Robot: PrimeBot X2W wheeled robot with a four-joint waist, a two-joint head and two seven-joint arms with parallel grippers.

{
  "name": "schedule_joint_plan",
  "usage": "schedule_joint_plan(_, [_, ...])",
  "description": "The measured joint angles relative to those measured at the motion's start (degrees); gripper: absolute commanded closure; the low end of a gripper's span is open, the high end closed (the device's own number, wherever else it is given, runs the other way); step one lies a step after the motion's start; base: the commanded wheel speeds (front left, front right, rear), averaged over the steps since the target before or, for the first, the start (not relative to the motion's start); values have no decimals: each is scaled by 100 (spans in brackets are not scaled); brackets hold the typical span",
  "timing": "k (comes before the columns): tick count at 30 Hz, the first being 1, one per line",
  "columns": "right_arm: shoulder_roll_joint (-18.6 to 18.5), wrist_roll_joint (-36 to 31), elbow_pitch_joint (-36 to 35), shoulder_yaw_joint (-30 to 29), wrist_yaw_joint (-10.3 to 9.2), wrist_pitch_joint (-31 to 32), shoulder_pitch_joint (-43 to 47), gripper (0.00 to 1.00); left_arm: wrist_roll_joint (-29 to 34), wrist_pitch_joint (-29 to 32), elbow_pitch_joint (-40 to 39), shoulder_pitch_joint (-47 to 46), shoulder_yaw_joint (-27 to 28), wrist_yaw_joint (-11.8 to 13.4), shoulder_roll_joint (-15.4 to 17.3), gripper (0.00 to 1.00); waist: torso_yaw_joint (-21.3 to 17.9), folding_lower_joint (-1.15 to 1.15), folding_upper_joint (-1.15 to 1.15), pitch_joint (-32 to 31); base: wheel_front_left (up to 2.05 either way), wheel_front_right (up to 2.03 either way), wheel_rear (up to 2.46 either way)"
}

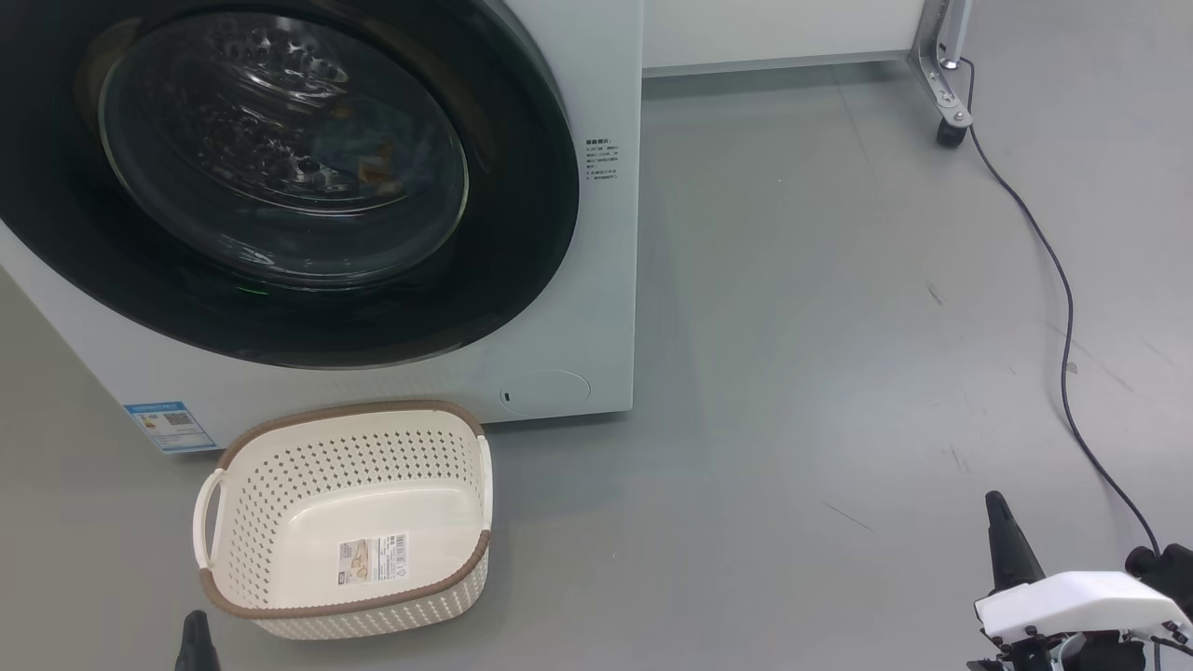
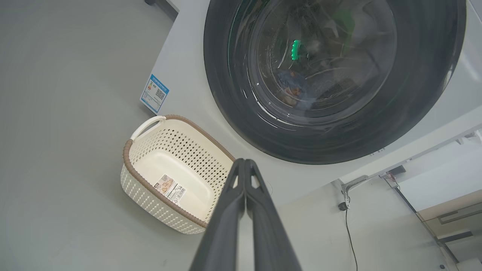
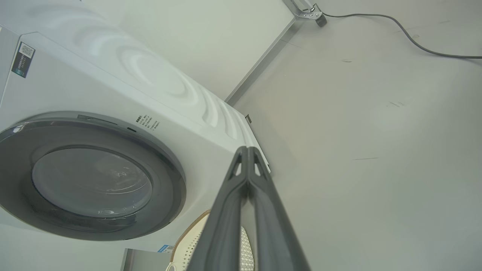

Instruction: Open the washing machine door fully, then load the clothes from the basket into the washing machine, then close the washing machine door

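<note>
The washing machine (image 1: 606, 308) stands white at the upper left, and its door (image 1: 522, 233), with a glossy black rim and bulging glass, lies flat against the front. Behind the glass in the left wrist view, light blue clothes (image 2: 293, 84) with orange marks show dimly in the drum. The cream basket (image 1: 354, 410) sits on the floor before the machine with nothing in it but a sticker. My left gripper (image 2: 244, 162) is shut and holds nothing, low beside the basket (image 2: 150, 150). My right gripper (image 3: 247, 149) is shut with nothing in it, low at the right (image 1: 997, 508), far from the machine.
A black cable (image 1: 1067, 308) runs down the grey floor on the right from a metal frame leg on a caster (image 1: 946, 84). A blue label (image 1: 168, 424) sits at the machine's lower left corner. Open floor lies between the machine and the cable.
</note>
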Motion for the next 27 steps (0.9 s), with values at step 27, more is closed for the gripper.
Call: schedule_joint_plan(27, [53,1914,127,-371,5,502,-358,100,-2368,447,492,-577,40,-307,166,100,28,0,0,13,0,0,0])
